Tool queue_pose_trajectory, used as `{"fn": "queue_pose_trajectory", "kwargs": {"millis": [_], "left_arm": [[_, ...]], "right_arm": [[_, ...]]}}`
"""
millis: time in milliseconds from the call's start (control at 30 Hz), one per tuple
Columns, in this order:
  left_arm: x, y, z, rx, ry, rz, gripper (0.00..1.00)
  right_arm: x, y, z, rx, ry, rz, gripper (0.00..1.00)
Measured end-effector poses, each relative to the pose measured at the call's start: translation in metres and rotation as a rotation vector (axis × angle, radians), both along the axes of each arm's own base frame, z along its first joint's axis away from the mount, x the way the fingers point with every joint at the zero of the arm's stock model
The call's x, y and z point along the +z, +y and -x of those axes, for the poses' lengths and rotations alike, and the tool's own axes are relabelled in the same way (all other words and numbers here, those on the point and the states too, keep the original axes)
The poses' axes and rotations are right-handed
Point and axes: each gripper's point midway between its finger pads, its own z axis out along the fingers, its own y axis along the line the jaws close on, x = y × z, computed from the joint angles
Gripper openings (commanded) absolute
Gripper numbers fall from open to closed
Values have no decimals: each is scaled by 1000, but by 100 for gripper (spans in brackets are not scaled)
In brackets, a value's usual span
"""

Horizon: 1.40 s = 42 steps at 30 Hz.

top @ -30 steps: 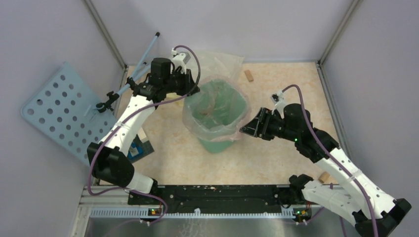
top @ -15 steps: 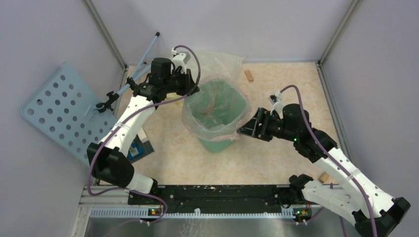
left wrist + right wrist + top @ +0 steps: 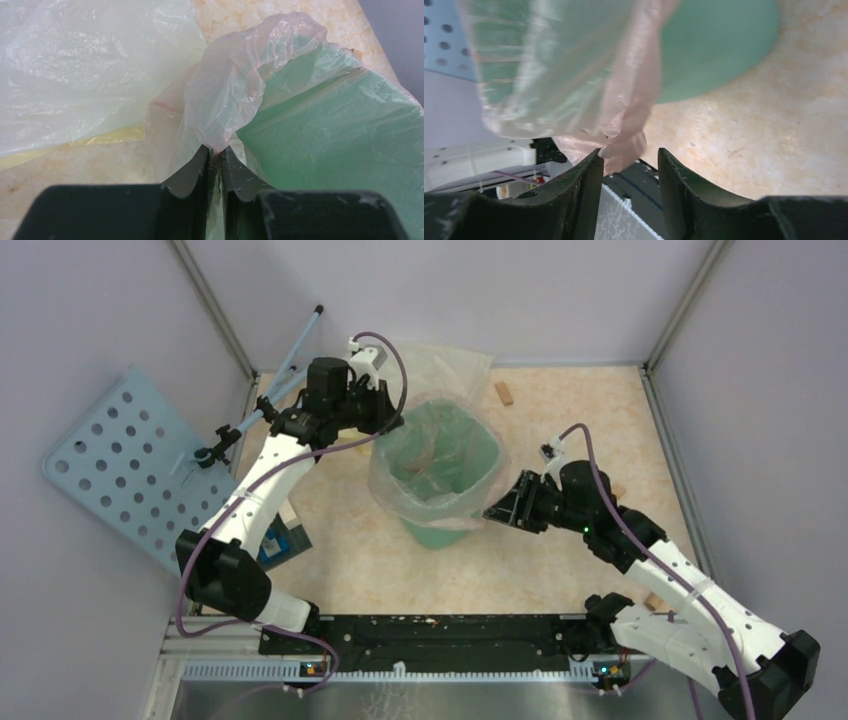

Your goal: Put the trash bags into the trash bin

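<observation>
Pinching pink bag (image 3: 235, 90): left fingers (image 3: 190, 175) (bin (image 3: 724, 45) corner); right fingers (image 3: 584, 195) spread, fold at tips

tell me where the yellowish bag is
Top view: the pale-yellow bag lies at the far side, just behind the green bin, next to the left gripper.

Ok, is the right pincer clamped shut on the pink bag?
No, the right wrist view shows the right pincer standing open, with only a fold of the pink bag hanging into the gap.
</observation>
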Motion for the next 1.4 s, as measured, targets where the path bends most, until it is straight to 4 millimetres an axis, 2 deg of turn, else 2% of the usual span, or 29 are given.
{"fn": "queue_pose_trajectory", "kwargs": {"millis": [233,333,433,533,633,733,800,933,1000,1033,1100,1400], "left_arm": [[-1,-1,0,-2,-4,1,17],[-1,-1,0,-2,-8,2,17],[-1,-1,-1,-3,-10,3,17],[-1,-1,0,-1,-12,2,17],[-2,-1,0,-1,-12,1,17],[-1,-1,0,1,-14,-1,17],[-1,-1,0,2,-15,-1,17],[-1,-1,1,1,-14,-1,17],[-1,-1,1,1,-14,-1,17],[-1,-1,1,1,-14,-1,17],[-1,-1,1,1,-14,-1,17],[-1,-1,1,1,-15,0,17]], "right_arm": [[-85,-20,9,-51,118,138,43],[-108,-24,12,-60,148,170,43],[-117,-27,12,-68,158,188,45],[-112,-29,8,-75,118,191,50],[-95,-33,8,-61,29,184,50],[-61,-32,11,-21,-91,131,50],[-31,-29,16,18,-183,80,50],[13,-26,18,63,-304,42,51],[24,-23,17,82,-335,32,61],[28,-21,17,92,-342,25,67],[26,-18,15,103,-335,27,69],[-16,-7,-3,94,-196,108,64]]}}
